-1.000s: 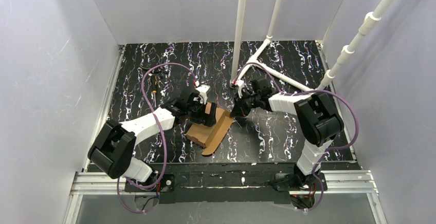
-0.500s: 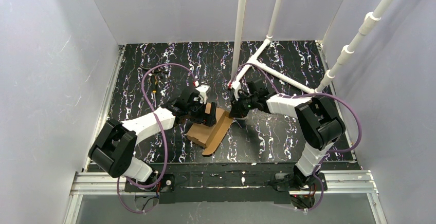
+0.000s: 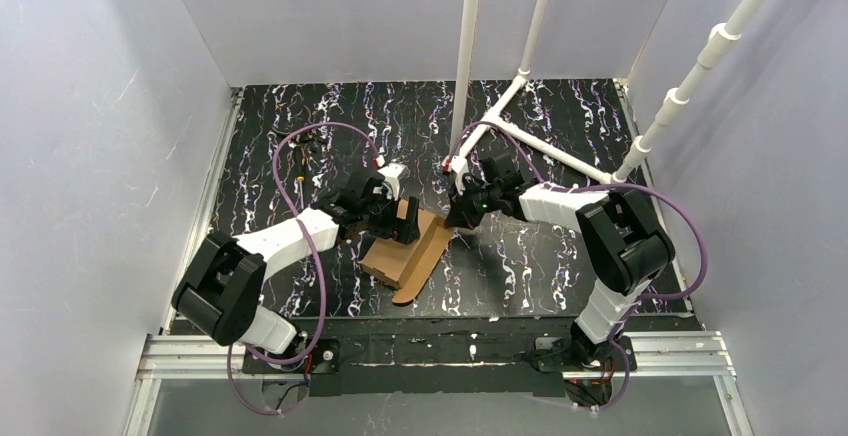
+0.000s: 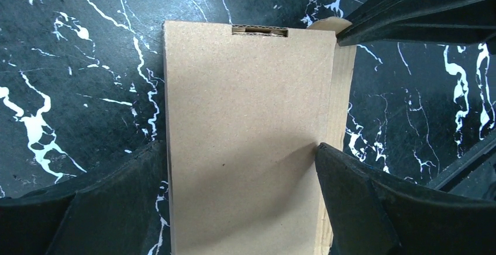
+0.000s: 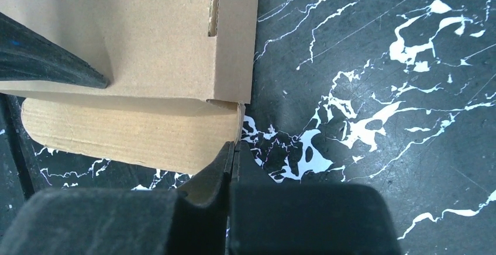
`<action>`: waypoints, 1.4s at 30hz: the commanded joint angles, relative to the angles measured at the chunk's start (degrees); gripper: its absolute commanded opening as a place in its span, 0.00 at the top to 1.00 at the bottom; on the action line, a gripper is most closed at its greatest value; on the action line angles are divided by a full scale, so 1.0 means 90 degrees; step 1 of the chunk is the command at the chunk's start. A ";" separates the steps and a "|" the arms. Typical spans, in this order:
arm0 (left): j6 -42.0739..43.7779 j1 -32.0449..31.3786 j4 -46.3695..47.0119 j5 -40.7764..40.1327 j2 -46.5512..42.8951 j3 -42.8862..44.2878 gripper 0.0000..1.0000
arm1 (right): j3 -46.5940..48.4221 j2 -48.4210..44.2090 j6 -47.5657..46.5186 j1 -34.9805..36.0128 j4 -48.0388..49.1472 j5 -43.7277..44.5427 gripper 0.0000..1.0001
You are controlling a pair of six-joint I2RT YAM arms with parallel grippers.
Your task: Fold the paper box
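The right gripper (image 3: pixel 456 218) has slid a bit closer to the paper box (image 3: pixel 408 248) than a moment ago. The left gripper (image 3: pixel 390 208) has stayed still. The box has hardly moved, so I think a flap is only being made ready to bend.

The box lies between the two grippers. The left fingers (image 4: pixel 362 202) are wide apart, one at each side of a flat flap. The right fingers (image 5: pixel 292 214) are squeezed together, on a thin flap corner, it seems.

The box is stiff brown card. It is smooth on top and ridged on its round flap (image 5: pixel 128 129), with a small slit (image 4: pixel 259 31). The table (image 3: pixel 560 256) is black with white streaks.
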 commanded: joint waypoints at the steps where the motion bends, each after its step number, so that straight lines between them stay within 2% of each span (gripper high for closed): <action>1: 0.0124 0.0046 -0.0086 0.0200 0.0102 0.0099 0.02 | 0.0047 -0.0423 -0.0024 0.0152 0.0132 0.0087 0.99; 10: 0.0117 0.0028 -0.0461 0.0318 -0.0075 0.0371 0.02 | 0.0194 -0.0243 0.0056 0.0346 -0.0004 0.0843 0.99; 20: 0.0160 -0.0804 -0.1690 -0.1716 -0.0147 0.1030 0.02 | 0.0292 -0.0093 0.0318 0.0341 -0.0038 0.0938 0.99; 27: 0.0440 -0.1275 -0.1427 -0.1792 -0.0423 0.0630 0.02 | 0.0304 -0.0036 0.0380 0.0340 -0.0046 0.0920 0.99; 33: 0.1042 -0.1919 -0.0806 -0.2832 -0.0658 0.0135 0.02 | 0.0331 0.0022 0.0385 0.0340 -0.0067 0.0908 0.99; 42: 0.1494 -0.2790 -0.0696 -0.4681 -0.0094 0.0222 0.02 | 0.0363 0.0083 0.0385 0.0340 -0.0093 0.0904 0.99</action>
